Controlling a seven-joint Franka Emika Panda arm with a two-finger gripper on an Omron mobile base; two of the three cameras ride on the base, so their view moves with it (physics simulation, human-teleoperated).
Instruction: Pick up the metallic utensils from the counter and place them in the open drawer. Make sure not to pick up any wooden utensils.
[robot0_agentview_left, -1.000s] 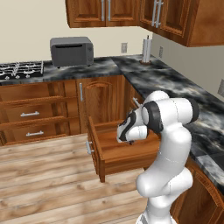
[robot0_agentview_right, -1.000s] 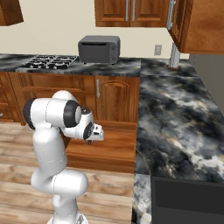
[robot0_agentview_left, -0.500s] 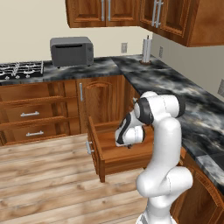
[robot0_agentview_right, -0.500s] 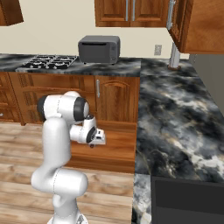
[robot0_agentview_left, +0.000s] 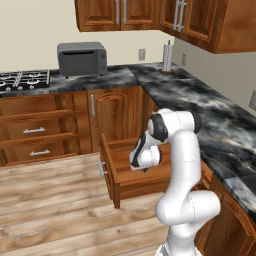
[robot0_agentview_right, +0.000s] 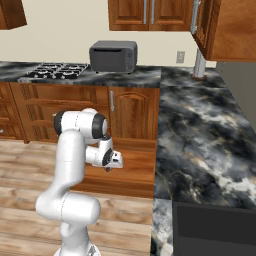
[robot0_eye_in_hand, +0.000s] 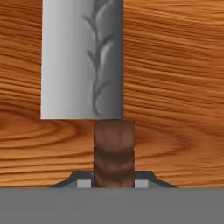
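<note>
A white robot arm reaches down over an open reddish-brown wooden drawer (robot0_agentview_left: 131, 176) pulled out from the lower cabinets of a simulated kitchen, its claw (robot0_eye_in_hand: 113, 183) clamped on the dark reddish handle of a small cleaver (robot0_eye_in_hand: 83, 61). In the hand view, the silver blade, marked with a faint branching pattern, extends away from the claw over the wood-grain surface below it; whether the blade touches the wood cannot be told. From the left base view the claw (robot0_agentview_left: 143, 168) hangs above the drawer's interior, just inside its front wall, while the right base view shows the claw (robot0_agentview_right: 108, 166) low beside the marbled worktop (robot0_agentview_right: 200, 135). The drawer's short silver bar handle (robot0_agentview_left: 102, 168) faces the plank floor (robot0_agentview_left: 55, 205). Behind, a grey toaster oven (robot0_agentview_left: 81, 58) sits on the black-and-white marbled worktop beside a gas hob (robot0_agentview_left: 22, 79), and a paper towel holder (robot0_agentview_left: 167, 59) stands near the corner under the wooden wall cabinets (robot0_agentview_left: 150, 15).
</note>
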